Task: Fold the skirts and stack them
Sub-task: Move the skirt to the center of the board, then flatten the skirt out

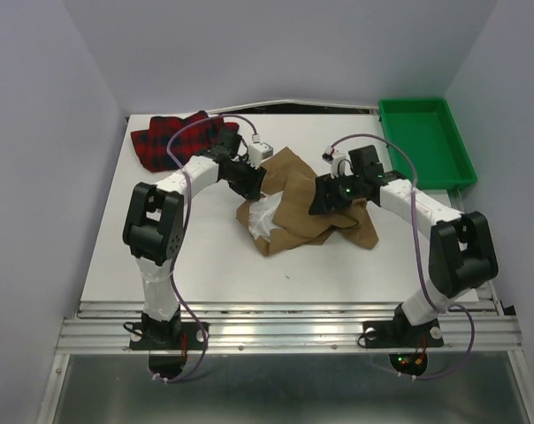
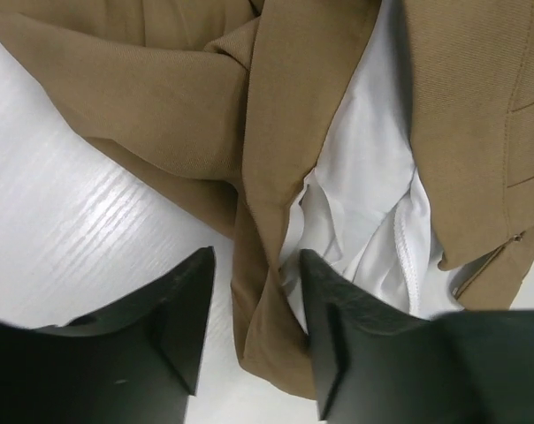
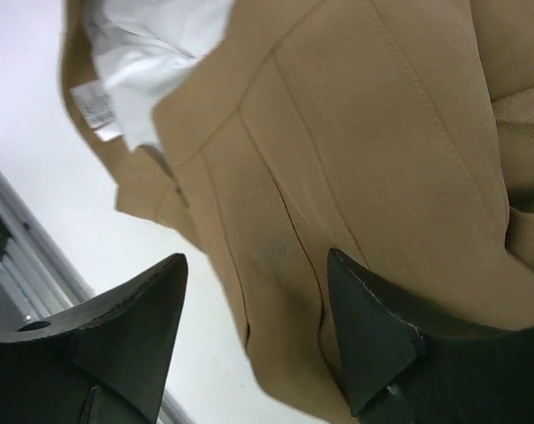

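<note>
We see the tan skirt (image 1: 307,212) lying crumpled near the middle of the desk (image 1: 161,256), between the two arms. It is a loose heap with several overlapping folds rather than a flat shape. On its left side the cloth has turned over, so the white lining (image 1: 263,215) shows. In the left wrist view the lining (image 2: 364,194) spills out in soft creases between two tan flaps. In the right wrist view the tan skirt (image 3: 355,132) shows stitched seams running down its panel, and a small label (image 3: 95,106) hangs from the lining (image 3: 152,44) at the top corner.

The red plaid skirt (image 1: 174,140) sits bunched in the far left corner of the desk, well apart from the tan one and touched by neither arm.

The left gripper (image 1: 256,187) is down at the left edge of the tan skirt. Its fingers (image 2: 174,309) are spread, and a folded tan edge (image 2: 258,265) runs between them. A strip of bare desk shows beside the left finger, so we judge it released, not pinching. The right gripper (image 1: 320,203) hovers over the right half of the tan skirt. Its fingers (image 3: 373,318) are spread wide above the cloth, and it holds nothing.

A green tray (image 1: 423,141) rests at the far right corner of the desk, apart from both skirts. A metal rail (image 1: 285,318) runs along the near edge of the desk. The arms themselves hide part of the tan skirt from above.
</note>
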Controlling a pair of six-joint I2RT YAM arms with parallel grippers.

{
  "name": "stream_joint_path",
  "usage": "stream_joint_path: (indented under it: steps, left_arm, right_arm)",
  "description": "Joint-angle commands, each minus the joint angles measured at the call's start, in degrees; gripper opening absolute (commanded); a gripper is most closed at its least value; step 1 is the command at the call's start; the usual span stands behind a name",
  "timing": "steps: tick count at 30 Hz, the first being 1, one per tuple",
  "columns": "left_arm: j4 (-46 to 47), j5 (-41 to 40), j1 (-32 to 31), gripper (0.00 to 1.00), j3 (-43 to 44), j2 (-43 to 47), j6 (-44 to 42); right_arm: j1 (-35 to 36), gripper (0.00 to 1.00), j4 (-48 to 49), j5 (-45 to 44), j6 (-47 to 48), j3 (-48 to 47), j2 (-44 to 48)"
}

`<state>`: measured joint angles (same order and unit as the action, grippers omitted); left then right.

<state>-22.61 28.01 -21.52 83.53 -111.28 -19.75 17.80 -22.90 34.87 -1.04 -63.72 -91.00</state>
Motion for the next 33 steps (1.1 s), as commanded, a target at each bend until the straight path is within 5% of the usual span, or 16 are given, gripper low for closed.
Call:
stream_joint_path:
  steps: [1,7,15,23,33]
  left_arm:
    - [-0.6,0.7,-0.1,0.48,0.5,1.0,1.7]
    - [3.5,-1.8,0.6,0.00,-8.4,9.5,5.5]
    - [12.2,5.3,-0.8,0.00,-23.8,26.6,14.8]
    - [14.2,12.5,-1.6,0.00,-23.5,24.5,17.5]
    - [18.5,16.3,-1.6,0.00,-27.8,24.0,19.1]
  right_arm:
    - [0.7,0.69,3.0,-5.7,2.7,-0.3,-5.8]
    - [-1.1,0.67,3.8,-10.8,7.4,-7.6,-12.3]
    - [-1.1,0.66,2.5,-10.4,1.2,-24.7,-18.9]
    - [1.1,0.75,4.6,-3.4,-9.9,-12.4,-5.1]
    - [16.6,0.64,8.6,-24.5,-5.8,-4.6,-4.9]
